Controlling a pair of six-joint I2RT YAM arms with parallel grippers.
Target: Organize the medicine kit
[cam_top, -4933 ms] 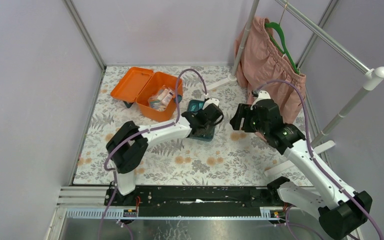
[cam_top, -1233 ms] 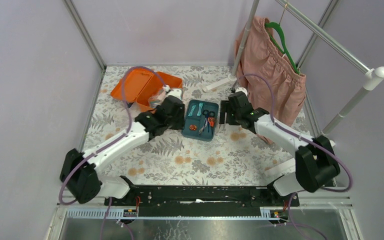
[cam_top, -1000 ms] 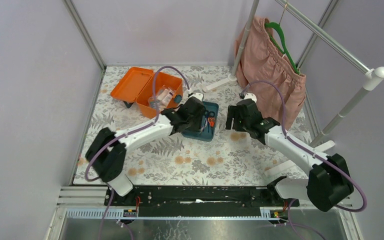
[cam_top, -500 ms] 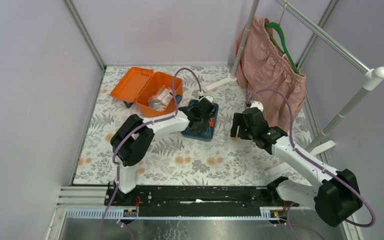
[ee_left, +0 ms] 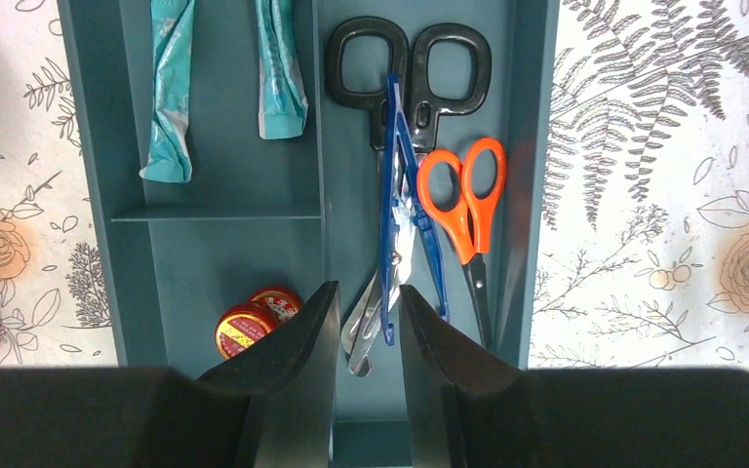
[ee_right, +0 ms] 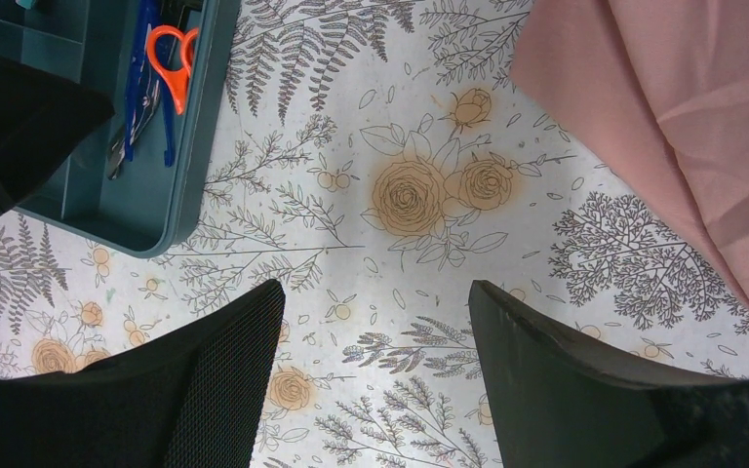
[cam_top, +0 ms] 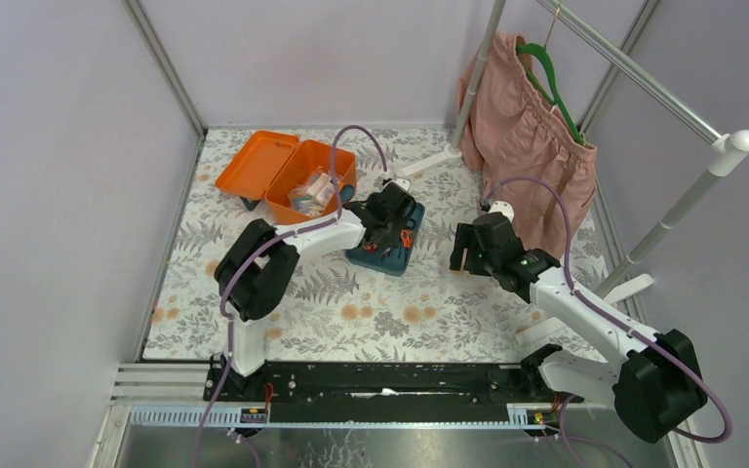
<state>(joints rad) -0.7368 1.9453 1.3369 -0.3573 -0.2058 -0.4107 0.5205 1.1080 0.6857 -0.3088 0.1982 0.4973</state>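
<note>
The medicine kit [cam_top: 302,200] is an orange box standing open at the back left, lid [cam_top: 256,161] folded back and packets inside. Its teal insert tray [cam_top: 375,259] lies on the floral cloth to the right of the box. In the left wrist view the tray [ee_left: 234,253] holds two teal sachets [ee_left: 171,97], black scissors [ee_left: 410,68], orange scissors [ee_left: 463,195], blue tweezers [ee_left: 395,195] and red tins [ee_left: 249,327]. My left gripper [cam_top: 390,210] [ee_left: 366,292] hovers over the tray, narrowly open, with the blade tips between its fingers. My right gripper [cam_top: 468,244] [ee_right: 375,292] is wide open and empty over the cloth.
A pink garment [cam_top: 527,127] [ee_right: 673,117] hangs on a green hanger from a metal rack [cam_top: 478,73] at the back right, and its feet rest on the cloth. The tray's corner [ee_right: 107,205] shows at the right wrist view's upper left. Lilac walls close in the left, the back and the right.
My left gripper has swung from beside the orange box back over the tray. The tray looks nudged slightly left. My right gripper has drawn back to the right, away from the tray.
</note>
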